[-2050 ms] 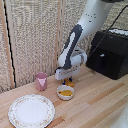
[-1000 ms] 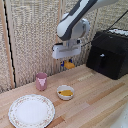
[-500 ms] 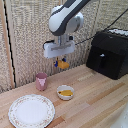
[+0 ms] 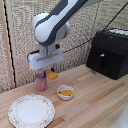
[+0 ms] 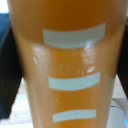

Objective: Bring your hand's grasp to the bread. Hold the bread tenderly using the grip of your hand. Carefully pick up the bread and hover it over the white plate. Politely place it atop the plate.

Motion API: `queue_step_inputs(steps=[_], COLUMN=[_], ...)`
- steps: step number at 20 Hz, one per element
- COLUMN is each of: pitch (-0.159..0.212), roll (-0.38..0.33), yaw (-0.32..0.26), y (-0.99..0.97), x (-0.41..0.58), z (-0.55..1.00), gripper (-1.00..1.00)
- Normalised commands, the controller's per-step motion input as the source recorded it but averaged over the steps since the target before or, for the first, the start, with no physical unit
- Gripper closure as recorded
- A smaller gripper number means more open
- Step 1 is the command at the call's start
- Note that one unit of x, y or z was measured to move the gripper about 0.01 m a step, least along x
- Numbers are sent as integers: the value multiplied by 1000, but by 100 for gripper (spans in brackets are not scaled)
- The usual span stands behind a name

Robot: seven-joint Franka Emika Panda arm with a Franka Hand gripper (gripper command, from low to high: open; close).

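My hand (image 4: 49,71) is a flat white block on the white arm, hanging in the air above the table. It is shut on the bread (image 4: 52,75), a small orange-brown chunk held just below the block. The bread fills the wrist view (image 5: 65,65) as a close orange surface with pale stripes. The white plate (image 4: 31,111) with a thin reddish rim pattern lies on the wooden table, below the hand and toward the exterior view's left. The held bread hangs above the table just beyond the plate's far right rim.
A small white bowl (image 4: 65,92) with a yellow food piece stands right of the plate. A pink cup (image 4: 41,81) stands behind the plate, just under the hand. A black box (image 4: 107,52) stands at the exterior view's right. A woven screen stands behind the table.
The hand has risen from beside the bowl with the bread in it and moved toward the exterior view's left, nearer the plate.
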Motion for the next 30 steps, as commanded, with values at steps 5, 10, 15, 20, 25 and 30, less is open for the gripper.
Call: queue_step_inputs(steps=[5,10,15,20,25,30], pitch=[26,-17,-5,-70,-135,-114], roll=[-36,-9,-2,-26,-4,0], yaw=[5,32,96,87,70,48], y=[977,595,146,4,0,0], x=[0,16,134,255,248,230], z=[-284,-468,-386,-254,-206,-107], gripper=[100,100,100,100,100,-100])
